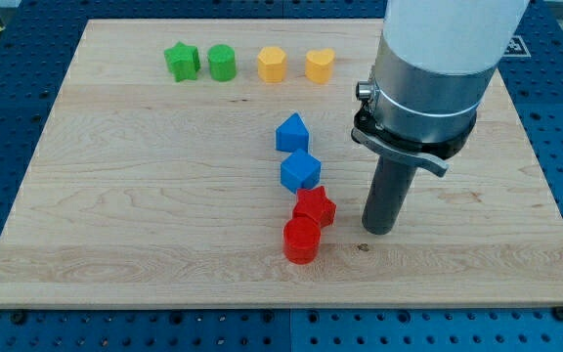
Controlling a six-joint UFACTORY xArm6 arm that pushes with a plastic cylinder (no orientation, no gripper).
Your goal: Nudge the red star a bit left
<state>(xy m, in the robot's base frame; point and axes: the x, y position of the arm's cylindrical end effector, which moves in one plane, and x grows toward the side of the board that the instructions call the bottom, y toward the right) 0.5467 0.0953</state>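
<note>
My tip [379,229] rests on the table [115,196], just beside the red star [315,206], which lies at my 9 o'clock. My hand is a bare rod, with nothing to open or close and gripping nothing. The star touches the blue cube [300,171] at its 11 o'clock and the red cylinder [301,240] at its 7, so I judge a straight leftward push suits.

Coming down from the view's top right: a wide white cylindrical arm body, then a silver-grey metal collar with a small bolt at its left side, then a black bracket flaring to the view's right. Below that, a straight dark rod, upright, narrower than the collar. My tip [380,230] at its lower end, down at the desk surface.
</note>
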